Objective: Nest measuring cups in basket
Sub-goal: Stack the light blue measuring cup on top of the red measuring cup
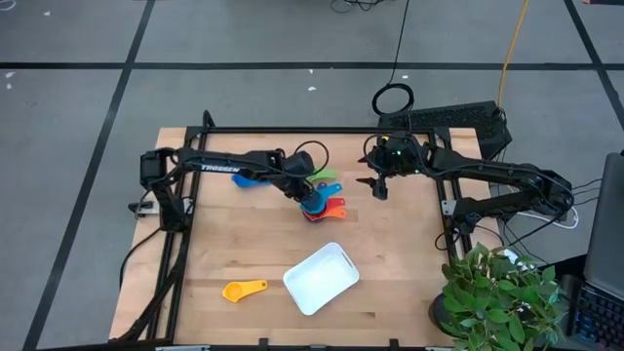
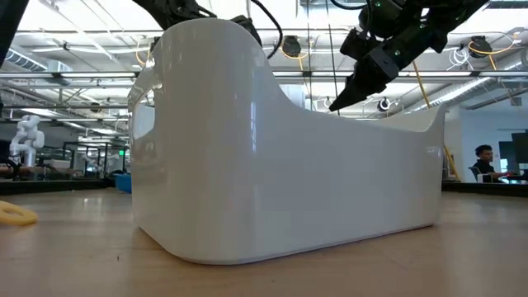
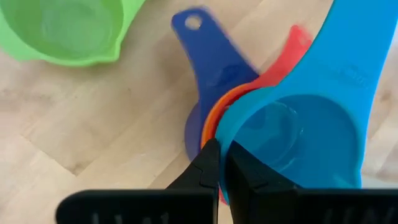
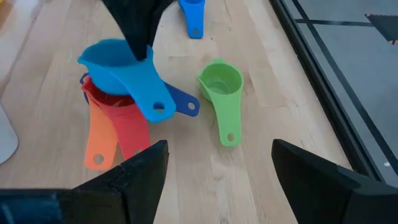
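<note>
- Your left gripper (image 3: 219,163) is clamped tight on the rim of the light blue cup (image 4: 118,65), which sits on top of a stack near the table's middle.
- Under that cup you can see the orange cup (image 4: 99,140), the red cup (image 4: 127,121) and the navy cup (image 3: 208,62), their handles fanned out on the wood.
- The green cup (image 4: 221,87) stands upright on the table just beside the stack, apart from it.
- A second blue cup (image 4: 193,15) lies farther back, near the left arm.
- The yellow cup (image 1: 244,290) lies alone, just beside the basket (image 1: 322,278) at the table's front edge.
- Your right gripper (image 4: 217,168) hangs above the table beside the stack, fingers spread wide, holding nothing.
</note>
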You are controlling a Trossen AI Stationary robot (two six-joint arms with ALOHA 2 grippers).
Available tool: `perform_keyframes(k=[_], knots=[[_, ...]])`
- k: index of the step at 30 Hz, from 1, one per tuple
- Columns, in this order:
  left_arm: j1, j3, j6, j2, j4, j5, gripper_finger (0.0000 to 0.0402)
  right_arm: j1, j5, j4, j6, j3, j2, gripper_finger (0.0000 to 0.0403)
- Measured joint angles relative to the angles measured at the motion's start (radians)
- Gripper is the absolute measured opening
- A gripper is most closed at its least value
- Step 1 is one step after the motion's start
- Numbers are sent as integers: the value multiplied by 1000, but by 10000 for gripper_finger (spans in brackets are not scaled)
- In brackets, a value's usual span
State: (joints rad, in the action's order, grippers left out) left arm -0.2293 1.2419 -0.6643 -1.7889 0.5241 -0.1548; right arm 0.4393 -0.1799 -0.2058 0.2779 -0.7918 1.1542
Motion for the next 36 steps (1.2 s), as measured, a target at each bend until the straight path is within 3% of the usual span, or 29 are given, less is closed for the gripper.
perform_keyframes(k=[14,20,27,36], knots=[[7,2,82,-40,68,-10,9,0,0,0,0,0,0,276],[7,1,189,-16,139,-20,7,1,0,7,0,0,0,276],[3,26,289,37,221,35,18,1,0,16,-1,0,0,276],[4,67,327,37,244,28,21,1,0,22,-4,0,0,276]])
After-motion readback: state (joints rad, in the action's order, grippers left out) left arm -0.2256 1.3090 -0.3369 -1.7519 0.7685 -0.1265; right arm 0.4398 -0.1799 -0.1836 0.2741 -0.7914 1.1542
